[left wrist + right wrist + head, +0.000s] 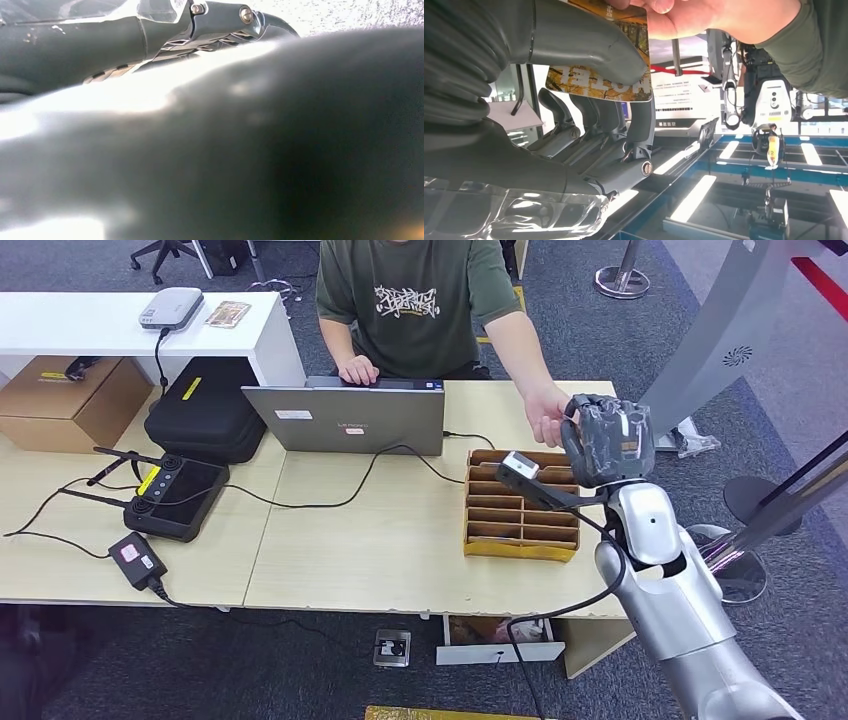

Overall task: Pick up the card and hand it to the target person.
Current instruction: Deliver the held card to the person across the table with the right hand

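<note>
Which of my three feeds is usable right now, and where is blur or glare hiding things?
Head view: sharp and evenly lit, the right hand meeting the person's hand. Right wrist view: sharp on the card pinched under the thumb, bright strips behind. Left wrist view: a blurred dark mass with white glare, nothing readable.

A laptop (350,415), a black case (205,410), a controller (175,498) and a cardboard organizer (520,508) sit on the desk (380,550).

Card (614,75) partly hidden behind right hand's (549,90) thumb and person's fingers (674,15)
</note>
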Available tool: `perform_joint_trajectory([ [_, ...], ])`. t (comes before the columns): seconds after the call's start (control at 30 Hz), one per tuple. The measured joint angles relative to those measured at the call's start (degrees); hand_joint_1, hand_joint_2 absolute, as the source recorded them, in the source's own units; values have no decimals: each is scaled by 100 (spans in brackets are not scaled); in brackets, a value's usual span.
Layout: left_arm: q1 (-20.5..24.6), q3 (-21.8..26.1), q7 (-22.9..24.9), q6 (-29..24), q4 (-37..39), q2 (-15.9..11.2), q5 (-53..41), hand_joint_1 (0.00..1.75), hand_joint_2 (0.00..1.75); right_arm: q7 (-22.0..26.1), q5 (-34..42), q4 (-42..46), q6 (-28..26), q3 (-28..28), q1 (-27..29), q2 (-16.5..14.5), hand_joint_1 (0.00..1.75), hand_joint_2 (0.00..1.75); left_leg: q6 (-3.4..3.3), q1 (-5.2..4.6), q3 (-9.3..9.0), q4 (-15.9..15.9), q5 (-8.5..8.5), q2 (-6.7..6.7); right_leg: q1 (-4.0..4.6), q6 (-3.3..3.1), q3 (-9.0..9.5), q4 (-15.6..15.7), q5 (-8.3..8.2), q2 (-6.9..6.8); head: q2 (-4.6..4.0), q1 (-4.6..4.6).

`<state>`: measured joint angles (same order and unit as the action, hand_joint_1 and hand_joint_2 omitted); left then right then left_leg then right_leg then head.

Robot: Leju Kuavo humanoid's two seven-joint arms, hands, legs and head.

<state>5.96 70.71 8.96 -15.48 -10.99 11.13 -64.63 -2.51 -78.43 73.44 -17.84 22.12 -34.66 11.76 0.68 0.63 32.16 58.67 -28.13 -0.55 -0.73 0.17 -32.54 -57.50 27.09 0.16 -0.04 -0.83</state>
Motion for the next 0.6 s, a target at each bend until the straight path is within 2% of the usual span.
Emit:
perform_joint_trajectory([
  [0.07, 0, 0, 0, 5, 0, -2, 0, 0, 0, 2, 8, -17, 1, 7, 1, 0, 147, 175, 0, 0, 0, 0, 0, 0, 0, 0, 0, 0, 0, 0, 0, 0],
  [0.17, 0, 0, 0, 5, 0, -3, -1, 0, 0, 4, 8, -36, 0, 14, 2, 0, 32, 175, 0, 0, 0, 0, 0, 0, 0, 0, 0, 0, 0, 0, 0, 0],
  [0.2, 0, 0, 0, 5, 0, -3, -1, 0, 0, 4, 8, -39, 0, 16, 3, 0, 0, 175, 0, 0, 0, 0, 0, 0, 0, 0, 0, 0, 0, 0, 0, 0],
  [0.6, 0, 0, 4, 12, 0, -5, -16, 0, 0, 2, 23, -40, 1, 23, 11, 0, 0, 175, 0, 0, 0, 0, 0, 0, 0, 0, 0, 0, 0, 0, 0, 0],
])
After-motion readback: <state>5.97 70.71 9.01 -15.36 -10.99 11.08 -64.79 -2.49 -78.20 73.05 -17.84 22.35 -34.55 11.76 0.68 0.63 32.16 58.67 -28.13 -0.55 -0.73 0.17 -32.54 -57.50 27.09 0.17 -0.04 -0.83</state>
